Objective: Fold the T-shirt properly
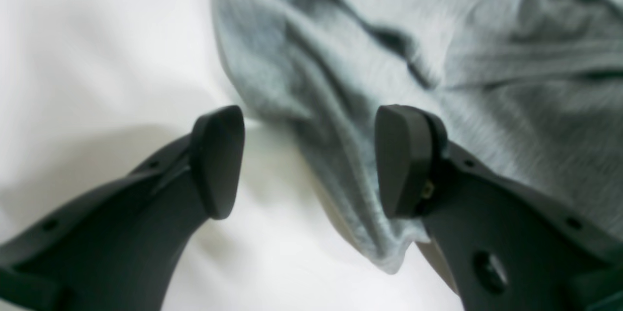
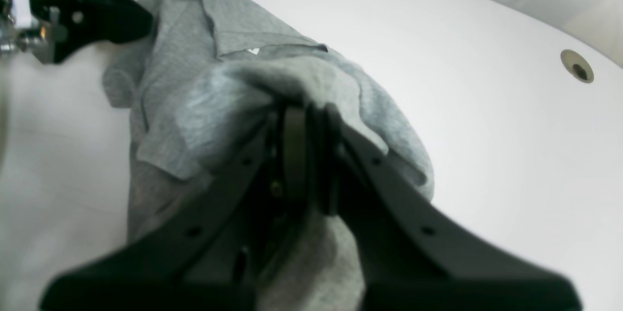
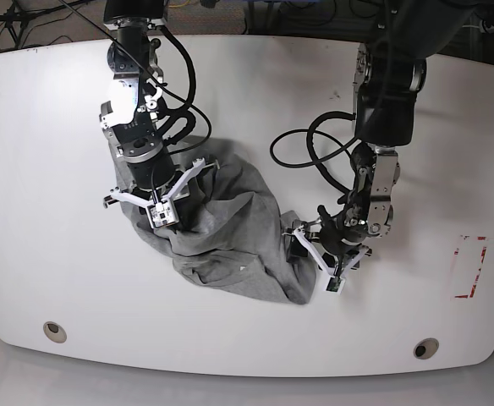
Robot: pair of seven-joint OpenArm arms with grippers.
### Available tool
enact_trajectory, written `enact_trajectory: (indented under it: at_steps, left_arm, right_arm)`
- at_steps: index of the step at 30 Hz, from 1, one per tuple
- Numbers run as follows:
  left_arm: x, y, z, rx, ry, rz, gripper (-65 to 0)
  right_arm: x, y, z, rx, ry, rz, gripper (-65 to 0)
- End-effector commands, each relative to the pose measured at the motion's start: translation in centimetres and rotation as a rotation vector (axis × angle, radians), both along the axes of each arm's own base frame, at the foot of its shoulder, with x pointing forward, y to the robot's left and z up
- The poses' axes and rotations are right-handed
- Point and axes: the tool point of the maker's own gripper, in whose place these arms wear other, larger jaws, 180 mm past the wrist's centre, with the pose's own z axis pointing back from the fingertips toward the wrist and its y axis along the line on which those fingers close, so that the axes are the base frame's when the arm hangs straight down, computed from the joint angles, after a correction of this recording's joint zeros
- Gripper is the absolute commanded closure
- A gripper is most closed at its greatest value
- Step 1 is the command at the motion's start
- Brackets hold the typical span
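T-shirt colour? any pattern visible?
Plain heather grey T-shirt, with no print visible right now. It shows best in the right wrist view.

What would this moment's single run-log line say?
T-shirt: crumpled on table | right gripper: shut on T-shirt | left gripper: open at shirt edge

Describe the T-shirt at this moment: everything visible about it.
The T-shirt is heather-grey, soft knit cotton by its look, lying in a crumpled heap on the white table, not yet folded. Its hems and folds show; no print is visible. The right gripper is shut on a bunched fold. The left gripper stands open astride a trailing edge, not gripping it.
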Motion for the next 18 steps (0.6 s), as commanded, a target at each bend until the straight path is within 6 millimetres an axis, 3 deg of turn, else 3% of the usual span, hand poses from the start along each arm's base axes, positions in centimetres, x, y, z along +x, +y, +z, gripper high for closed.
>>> enact_trajectory:
  at_steps: [1, 7, 11, 13, 18]
  left_arm:
    - [1.4, 0.0, 2.3, -0.009, -0.056, -0.001, -39.6]
    - [1.0, -0.5, 1.0, -0.011, -0.021, -0.010, -37.3]
    - [0.6, -0.8, 0.3, -0.014, -0.006, -0.025, -30.1]
    - [0.0, -1.6, -0.3, -0.017, 0.014, -0.066, -18.1]
    - [-0.7, -2.2, -0.9, -0.022, 0.029, -0.112, -2.9]
  right_arm:
    - [0.6, 0.1, 1.5, 0.009, -0.055, 0.004, -0.8]
    - [0.6, 0.1, 1.6, 0.011, -0.057, 0.005, -0.5]
    - [0.6, 0.2, 1.6, 0.011, -0.059, 0.008, -0.2]
    - [0.5, 0.3, 1.7, 0.012, -0.060, 0.009, 0.0]
    - [0.6, 0.2, 1.8, 0.012, -0.064, 0.007, 0.0]
